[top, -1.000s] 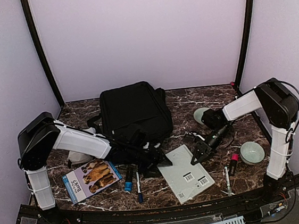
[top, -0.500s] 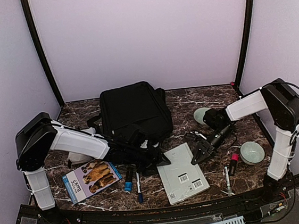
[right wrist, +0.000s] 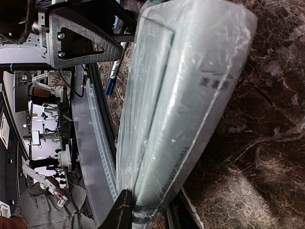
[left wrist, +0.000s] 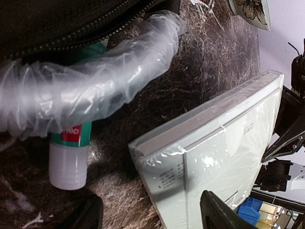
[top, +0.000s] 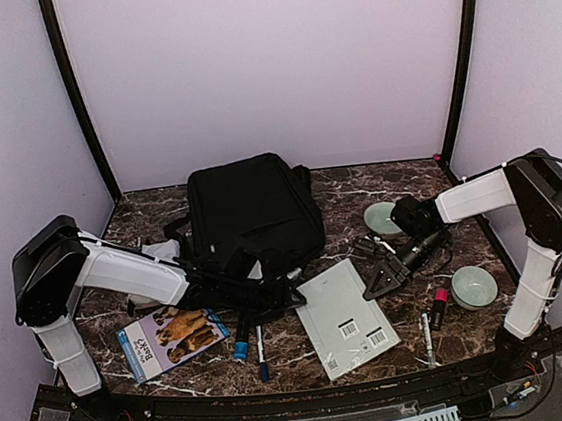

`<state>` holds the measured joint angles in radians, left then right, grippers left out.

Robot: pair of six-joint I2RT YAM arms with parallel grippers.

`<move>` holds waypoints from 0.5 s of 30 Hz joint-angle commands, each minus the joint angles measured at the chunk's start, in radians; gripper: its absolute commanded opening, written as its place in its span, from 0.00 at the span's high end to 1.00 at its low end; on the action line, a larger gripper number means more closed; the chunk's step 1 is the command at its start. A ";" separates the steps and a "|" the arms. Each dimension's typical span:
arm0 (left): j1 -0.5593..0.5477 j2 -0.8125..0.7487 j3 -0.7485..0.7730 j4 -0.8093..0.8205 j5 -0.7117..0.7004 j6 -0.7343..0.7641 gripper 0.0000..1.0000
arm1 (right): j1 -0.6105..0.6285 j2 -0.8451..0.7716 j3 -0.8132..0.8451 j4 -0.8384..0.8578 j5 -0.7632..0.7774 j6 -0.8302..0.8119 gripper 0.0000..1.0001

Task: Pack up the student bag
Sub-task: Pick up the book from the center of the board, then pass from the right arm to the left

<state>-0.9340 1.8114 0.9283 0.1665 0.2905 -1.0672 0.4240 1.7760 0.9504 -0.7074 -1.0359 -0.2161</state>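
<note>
right end effector (top: 383, 278) pinching edge of wrapped book (top: 344, 314); book has swung nearer student bag (top: 251, 214), which lies flat at back-centre of table (top: 398, 178). left end effector (left wrist: 153, 215) spread, book corner between its fingers. judgement: book being lined up for bag opening.

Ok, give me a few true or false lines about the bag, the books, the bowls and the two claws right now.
The student bag lies flat at the back of the table. True.
The dog-cover book is inside the bag. False: it lies outside, on the table.
The right claw grips an edge of the wrapped white book. True.
The left claw is shut on the blue marker. False: it is open, and the marker lies on the table.
The two bowls are stacked. False: the far bowl and the near bowl sit apart.
</note>
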 commanded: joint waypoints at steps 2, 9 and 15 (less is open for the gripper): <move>0.005 -0.076 -0.066 0.112 -0.003 0.076 0.27 | -0.014 -0.055 0.019 0.055 -0.016 -0.044 1.00; 0.008 -0.046 -0.125 0.344 0.060 0.152 0.25 | -0.019 -0.073 -0.002 0.070 -0.002 -0.104 1.00; 0.021 0.003 -0.190 0.588 0.118 0.204 0.24 | -0.019 -0.101 -0.045 0.127 -0.006 -0.144 1.00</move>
<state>-0.9245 1.7882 0.7811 0.5426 0.3519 -0.9264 0.4129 1.7161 0.9257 -0.6655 -1.0382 -0.2783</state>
